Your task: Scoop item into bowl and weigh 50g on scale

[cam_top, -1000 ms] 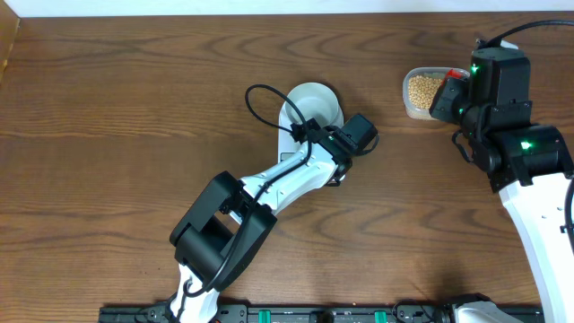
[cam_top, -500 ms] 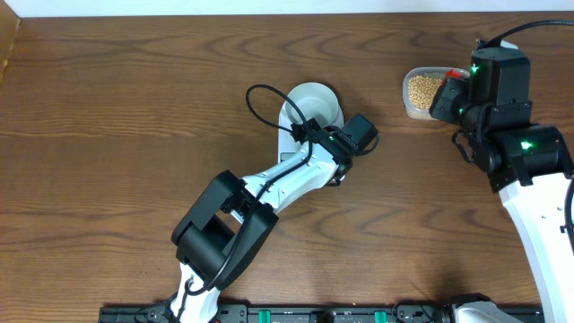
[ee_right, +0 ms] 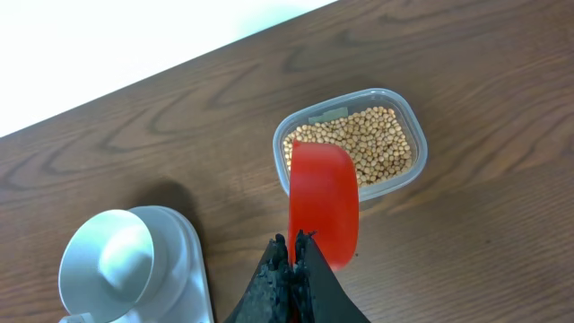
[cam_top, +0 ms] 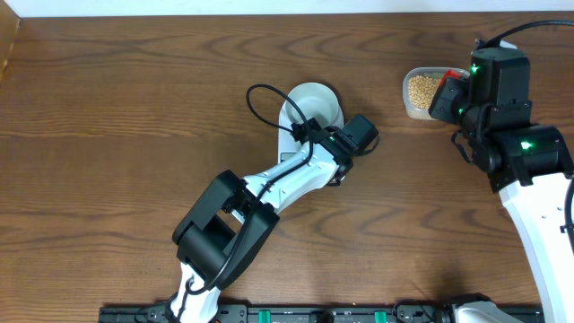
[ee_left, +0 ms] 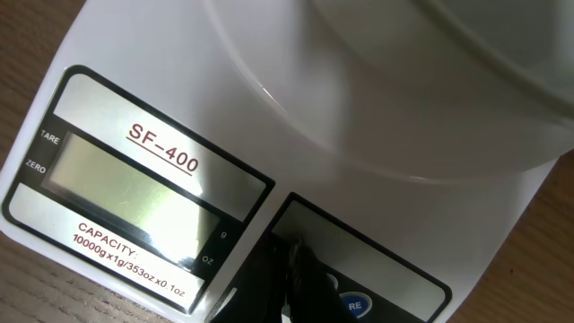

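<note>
No shift since earlier overhead frames.

Overhead: empty bowl (cam_top: 314, 104) mid-worktop (cam_top: 134, 135); beans (cam_top: 421, 88) in tub well apart, far right.

Left wrist: left end effector (ee_left: 291, 269) pinched shut, empty, tips at scale (ee_left: 161, 81) button panel. No digits legible on display (ee_left: 134, 188); best to confirm zero before loading.

Right wrist: right end effector (ee_right: 294, 260) clamped on empty red scoop (ee_right: 323, 202) over tub (ee_right: 413, 170) rim. Dip deep, lift level, pour small amounts.

Dark brown wood-grain table (cam_top: 134, 135); white strip (cam_top: 269, 7) beyond far edge.
</note>
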Available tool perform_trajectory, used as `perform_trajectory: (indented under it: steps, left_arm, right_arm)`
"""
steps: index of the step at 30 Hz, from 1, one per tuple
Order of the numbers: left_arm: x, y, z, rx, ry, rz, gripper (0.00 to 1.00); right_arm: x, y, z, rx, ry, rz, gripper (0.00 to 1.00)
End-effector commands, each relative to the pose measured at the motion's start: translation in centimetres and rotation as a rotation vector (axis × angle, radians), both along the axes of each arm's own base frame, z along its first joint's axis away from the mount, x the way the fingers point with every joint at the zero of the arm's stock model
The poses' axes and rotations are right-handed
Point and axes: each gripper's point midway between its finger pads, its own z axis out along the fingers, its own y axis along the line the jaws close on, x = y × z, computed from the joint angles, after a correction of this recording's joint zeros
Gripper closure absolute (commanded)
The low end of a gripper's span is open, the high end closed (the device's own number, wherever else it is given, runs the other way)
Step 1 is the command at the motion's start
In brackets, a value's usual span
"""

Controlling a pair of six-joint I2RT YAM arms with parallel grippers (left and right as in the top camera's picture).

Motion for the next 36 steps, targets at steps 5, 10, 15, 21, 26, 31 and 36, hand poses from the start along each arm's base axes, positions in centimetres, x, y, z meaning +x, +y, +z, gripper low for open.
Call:
perform_trajectory:
  steps: [5,10,15,21,26,31,36]
  left_arm:
    - [-0.27,0.64,-1.54,0.041,0.019,0.007,0.93]
    - [-0.34,0.70,-1.56,0.044,0.022,0.007,0.93]
    - [-0.52,0.88,-1.60,0.052,0.030,0.008,0.93]
    - [-0.55,0.91,-1.61,0.053,0.031,0.008,0.93]
    - [-0.58,0.94,-1.62,0.054,0.032,0.008,0.93]
    - [-0.58,0.94,-1.62,0.054,0.032,0.008,0.93]
    - [-0.57,0.93,-1.62,0.054,0.032,0.008,0.93]
  right_arm:
    - [0.10,-0.23,0.99,0.009,-0.023,-0.012,0.99]
    - [0.10,-0.24,0.98,0.009,-0.023,-0.012,0.99]
    - [0.10,-0.23,0.98,0.009,-0.023,-0.012,0.99]
    - [0.10,-0.24,0.98,0.009,-0.023,-0.012,0.99]
    - [0.08,-0.23,0.97,0.009,-0.022,-0.012,0.99]
    - [0.09,-0.24,0.97,0.009,-0.022,-0.013,0.99]
    - [0.09,-0.23,0.97,0.009,-0.022,-0.012,0.99]
